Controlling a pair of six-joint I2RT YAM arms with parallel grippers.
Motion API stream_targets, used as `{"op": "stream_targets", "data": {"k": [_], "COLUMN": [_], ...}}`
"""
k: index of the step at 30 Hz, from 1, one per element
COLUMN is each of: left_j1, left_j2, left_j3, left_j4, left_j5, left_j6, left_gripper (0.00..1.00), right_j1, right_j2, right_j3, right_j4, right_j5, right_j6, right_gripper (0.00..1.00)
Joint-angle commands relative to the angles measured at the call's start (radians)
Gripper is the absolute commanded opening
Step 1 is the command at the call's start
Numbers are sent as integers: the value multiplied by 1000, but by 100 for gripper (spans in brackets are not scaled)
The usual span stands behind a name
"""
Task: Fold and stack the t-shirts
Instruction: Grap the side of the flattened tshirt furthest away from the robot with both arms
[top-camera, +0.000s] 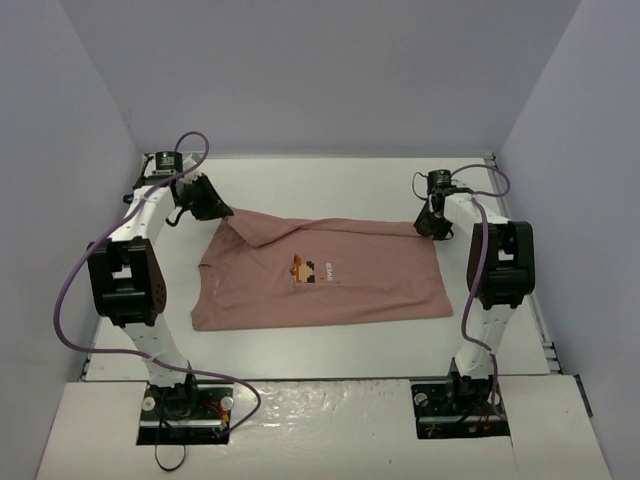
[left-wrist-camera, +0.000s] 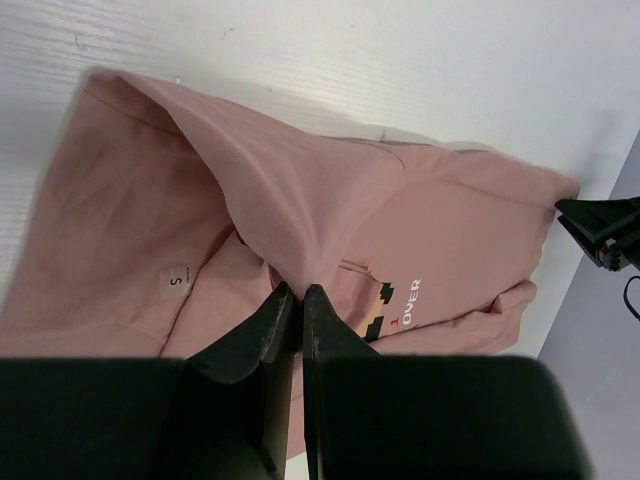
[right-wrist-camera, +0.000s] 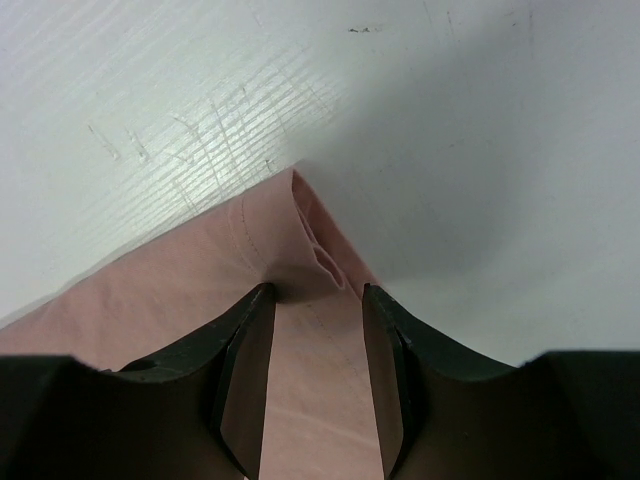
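T-shirt (top-camera: 330, 285): salmon-pink, spread across the middle of the desk (top-camera: 320, 350), with the chest graphic (top-camera: 312, 270) facing up near frame centre.
Near edge: I see it lying flat, lower centre of the top view.
Size tag (left-wrist-camera: 178, 281): a white "S" label shows on the cloth, left of centre in the left wrist view.
Left claw (left-wrist-camera: 298, 290): pressed together on a ridge of the shirt's cloth, upper left of the top view; the fabric there stands up and folds over.
Right claw (right-wrist-camera: 317, 290): spread, with one finger either side of the shirt's far right corner, upper right of the top view.
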Motion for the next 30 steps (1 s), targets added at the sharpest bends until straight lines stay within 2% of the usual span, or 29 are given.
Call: {"op": "stream_targets", "data": {"k": [1,8,15,21,26,30], "left_j1": [-12,-11,-12,-12,-12,-12], "left_j2": [-57,-48,-42,-36,-30,-26], "left_j3": [22,35,44,47,50,53], "left_j4": [4,-7,-7,-13,-14,-16], "left_j5": [18,23,32,32,37,36], "left_j6": [18,15,17,22,22,25], "left_gripper": [0,0,0,0,0,0], "right_j1": [-3,-4,-1,0,-1,-1], "right_j2": [10,21,12,6,8,14], "right_j3": [45,44,54,59,62,69], "right_j4": [24,37,38,36,36,36], "right_j5": [18,17,32,32,40,39], "right_j6": [33,26,9,-2,-8,-9], "right_gripper": [38,34,21,20,25,22]}}
